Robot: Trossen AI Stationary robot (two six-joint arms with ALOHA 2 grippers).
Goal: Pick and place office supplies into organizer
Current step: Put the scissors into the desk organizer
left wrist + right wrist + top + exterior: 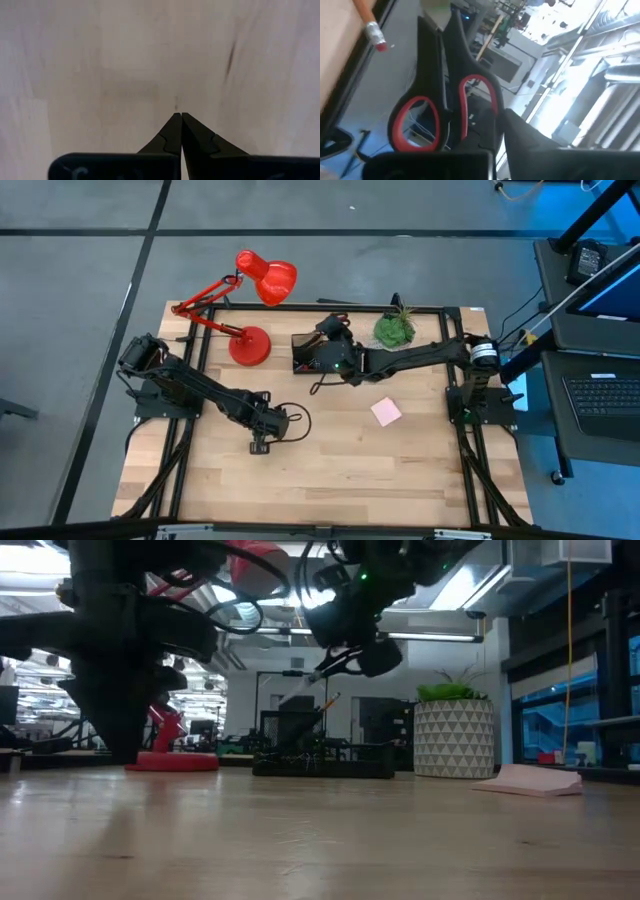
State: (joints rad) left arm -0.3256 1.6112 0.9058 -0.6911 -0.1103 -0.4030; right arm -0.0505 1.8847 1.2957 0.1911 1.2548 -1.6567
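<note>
The organizer (308, 352), a low black tray, is seen at the far side of the table between the red desk lamp (248, 305) and the potted plant (395, 329). The red-handled scissors (437, 117) are gripped at the handles by the closed right gripper (322, 350), held above the organizer; an orange pencil (368, 17) is seen nearby. The pink sticky-note pad (386, 412) lies apart on the light wooden table (330, 470). The left gripper (262, 442) is held shut and empty at mid-table. No legible writing is shown. A grey floor and lit workshop surround the table.
</note>
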